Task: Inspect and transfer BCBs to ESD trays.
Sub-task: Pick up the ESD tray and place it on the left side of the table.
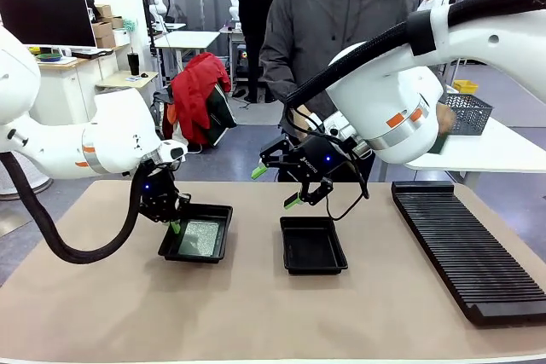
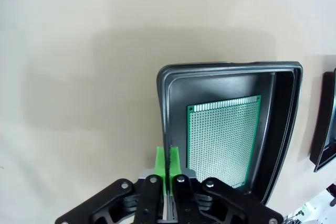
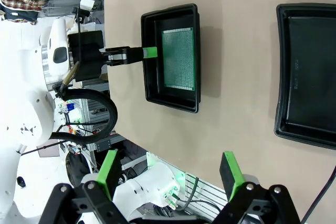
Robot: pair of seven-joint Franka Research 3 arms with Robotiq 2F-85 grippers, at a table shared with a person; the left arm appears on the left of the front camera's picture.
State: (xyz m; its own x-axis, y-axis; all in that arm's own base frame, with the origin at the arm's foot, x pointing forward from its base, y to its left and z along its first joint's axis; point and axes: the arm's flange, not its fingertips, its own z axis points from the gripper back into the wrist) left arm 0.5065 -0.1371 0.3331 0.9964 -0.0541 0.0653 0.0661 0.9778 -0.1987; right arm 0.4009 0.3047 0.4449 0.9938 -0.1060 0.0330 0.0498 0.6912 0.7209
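Note:
One BCB (image 1: pixel 201 237) lies flat, pale speckled face up, in the left ESD tray (image 1: pixel 223 211). My left gripper (image 1: pixel 174 226) is shut on that tray's left rim; in the left wrist view its green pads (image 2: pixel 161 167) pinch the rim of the tray (image 2: pixel 231 67) beside the BCB (image 2: pixel 223 140). The right ESD tray (image 1: pixel 312 269) holds nothing. My right gripper (image 1: pixel 275 187) hangs open above its far edge with nothing between the fingers. The right wrist view looks down past that open gripper (image 3: pixel 169 174) at the left tray (image 3: pixel 170 98), the BCB (image 3: pixel 178 59), the left gripper (image 3: pixel 148 52) and the right tray (image 3: pixel 283 72).
A long black ribbed rack (image 1: pixel 469 245) runs along the table's right side. A person (image 1: pixel 333 31) in a grey jacket stands at the far edge behind the right arm. Bare tan table surface lies in front of both trays.

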